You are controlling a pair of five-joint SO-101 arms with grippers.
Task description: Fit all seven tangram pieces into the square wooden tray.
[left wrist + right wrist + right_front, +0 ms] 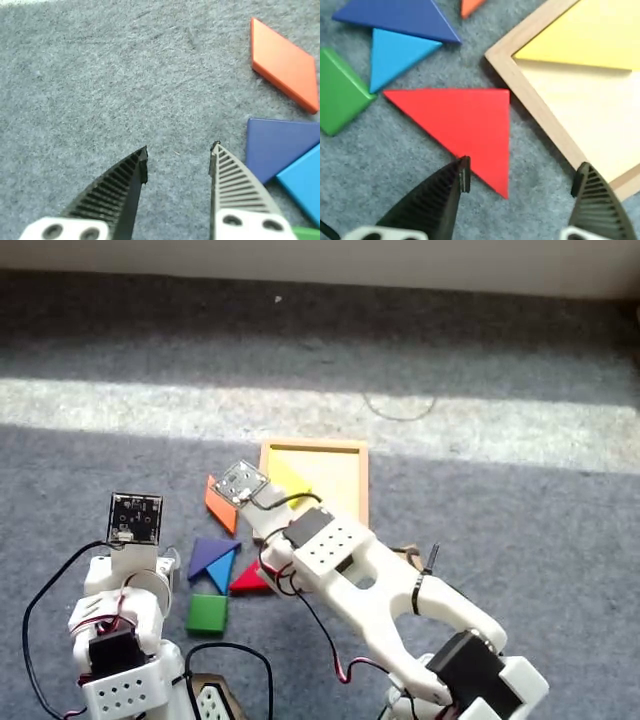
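The square wooden tray [350, 455] lies on the grey carpet with a yellow triangle [290, 478] inside it. Left of the tray lie an orange parallelogram [220, 503], a dark blue triangle [208, 555], a light blue triangle [222, 573], a red triangle [250, 580] and a green square [207, 613]. My right gripper [522, 177] hangs open over the red triangle [465, 125], beside the tray's rim [535, 95]. My left gripper [180, 155] is open over bare carpet, with the orange parallelogram [285, 65] and dark blue triangle [280, 150] off to one side.
The right arm [370, 580] stretches from the lower right across to the tray's near left corner. The left arm [120, 640] stands at the lower left, beside the green square. A thin wire loop [398, 412] lies on the carpet beyond the tray.
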